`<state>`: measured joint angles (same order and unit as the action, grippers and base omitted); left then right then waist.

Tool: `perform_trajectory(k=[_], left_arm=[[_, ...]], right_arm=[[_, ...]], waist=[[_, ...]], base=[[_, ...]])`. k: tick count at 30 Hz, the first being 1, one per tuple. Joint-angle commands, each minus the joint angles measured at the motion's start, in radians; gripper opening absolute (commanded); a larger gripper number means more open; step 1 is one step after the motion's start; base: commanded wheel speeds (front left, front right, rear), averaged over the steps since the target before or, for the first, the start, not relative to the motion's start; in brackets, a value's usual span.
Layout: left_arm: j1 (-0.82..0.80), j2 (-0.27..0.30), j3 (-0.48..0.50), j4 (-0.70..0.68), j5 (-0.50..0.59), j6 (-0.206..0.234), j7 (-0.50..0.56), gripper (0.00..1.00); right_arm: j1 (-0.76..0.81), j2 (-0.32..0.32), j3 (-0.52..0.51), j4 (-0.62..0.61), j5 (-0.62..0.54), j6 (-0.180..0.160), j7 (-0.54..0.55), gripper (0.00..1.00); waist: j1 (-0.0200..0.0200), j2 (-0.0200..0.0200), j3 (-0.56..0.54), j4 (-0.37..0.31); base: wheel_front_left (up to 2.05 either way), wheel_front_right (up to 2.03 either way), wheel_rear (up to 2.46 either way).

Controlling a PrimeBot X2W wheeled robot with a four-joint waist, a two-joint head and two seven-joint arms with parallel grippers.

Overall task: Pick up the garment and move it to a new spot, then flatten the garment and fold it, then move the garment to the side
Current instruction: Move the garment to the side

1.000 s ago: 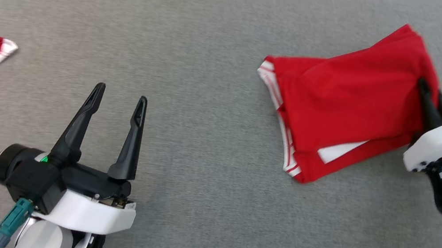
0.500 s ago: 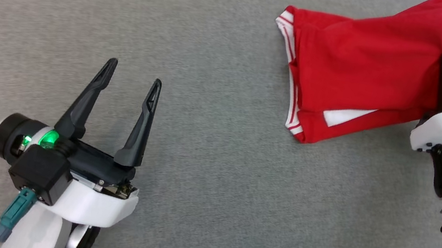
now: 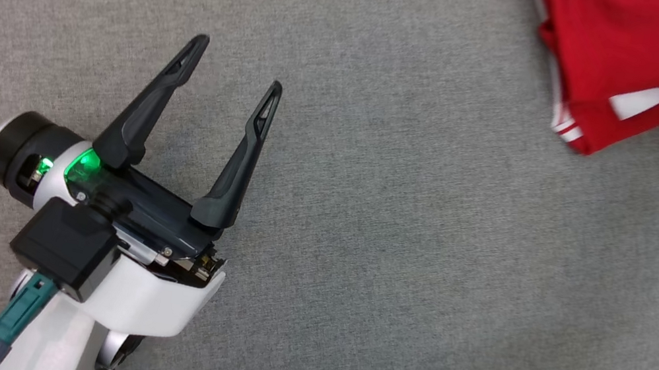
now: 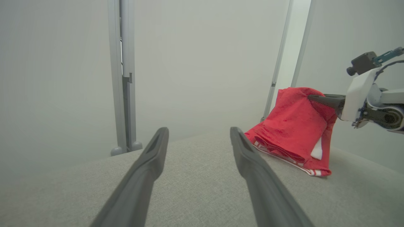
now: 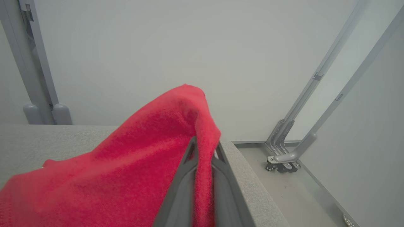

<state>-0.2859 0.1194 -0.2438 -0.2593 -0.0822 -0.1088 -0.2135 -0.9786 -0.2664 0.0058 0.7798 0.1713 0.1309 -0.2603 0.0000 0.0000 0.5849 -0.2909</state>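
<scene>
Item: red garment (image 5: 132,164), one fold pinched between the two closed fingers of the right end effector (image 5: 205,143). The cloth peaks above the fingertips and drapes leftward onto the grey worktop (image 5: 47,138).

Surroundings: pale wall (image 5: 157,47), grey upright posts (image 5: 38,72) at left, slanted frame leg (image 5: 284,157) on castors on the floor (image 5: 303,195) at right.

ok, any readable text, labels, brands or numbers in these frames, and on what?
No text can be read in any view.
Red garment: white stripes only, no lettering.
Left gripper: a green light on its housing, no legible marking.
Grey surface: plain fabric, nothing printed.
</scene>
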Motion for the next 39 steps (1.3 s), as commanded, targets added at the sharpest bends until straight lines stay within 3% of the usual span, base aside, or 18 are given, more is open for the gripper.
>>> perform_trajectory(k=[1,12,21,22,23,24,31,35,39], left_arm=[[-0.021,0.01,-0.002,-0.017,0.009,-0.003,0.004,1.0],[-0.034,0.031,-0.004,-0.078,0.019,0.007,0.027,1.0],[-0.025,0.04,-0.012,-0.089,0.018,0.015,0.039,1.0],[-0.028,0.04,-0.014,-0.088,0.017,0.015,0.041,1.0],[-0.031,0.04,-0.017,-0.088,0.017,0.015,0.043,1.0],[-0.035,0.039,-0.018,-0.088,0.016,0.015,0.043,1.0],[-0.029,0.035,-0.019,-0.08,0.007,0.023,0.036,1.0],[-0.022,0.02,-0.018,-0.06,-0.006,0.034,0.019,1.0],[-0.004,0.001,0.004,-0.01,-0.029,0.072,-0.001,1.0]], right_arm=[[-0.019,-0.017,-0.021,-0.008,-0.015,0.0,-0.007,0.0],[-0.069,-0.078,-0.162,-0.042,-0.133,0.0,-0.007,0.0],[-0.07,-0.067,-0.208,-0.028,-0.217,0.0,-0.007,0.02],[-0.069,-0.067,-0.211,-0.015,-0.228,0.0,-0.007,0.34],[-0.071,-0.068,-0.216,-0.001,-0.237,0.0,-0.007,0.82],[-0.075,-0.07,-0.221,0.004,-0.248,0.0,-0.007,1.0],[-0.074,-0.034,-0.268,-0.01,-0.312,0.0,-0.007,1.0],[-0.045,0.022,-0.234,-0.039,-0.299,0.0,-0.007,1.0],[0.018,0.087,-0.144,-0.098,-0.241,0.0,-0.006,1.0]], waist=[[0.0,0.0,0.027,0.01],[0.0,0.0,0.08,0.035],[0.0,0.0,0.082,0.035],[0.0,0.0,0.08,0.037],[0.0,0.0,0.079,0.039],[0.0,0.0,0.078,0.041],[0.0,0.0,0.064,0.054],[0.0,0.0,0.037,0.064],[0.0,0.0,-0.016,0.085]], base=[[0.0,0.0,0.0],[0.0,0.0,0.0],[0.0,0.0,0.0],[0.0,0.0,0.0],[0.0,0.0,0.0],[0.0,0.0,0.0],[0.0,0.0,0.0],[0.0,0.0,0.0],[0.0,0.0,0.0]])
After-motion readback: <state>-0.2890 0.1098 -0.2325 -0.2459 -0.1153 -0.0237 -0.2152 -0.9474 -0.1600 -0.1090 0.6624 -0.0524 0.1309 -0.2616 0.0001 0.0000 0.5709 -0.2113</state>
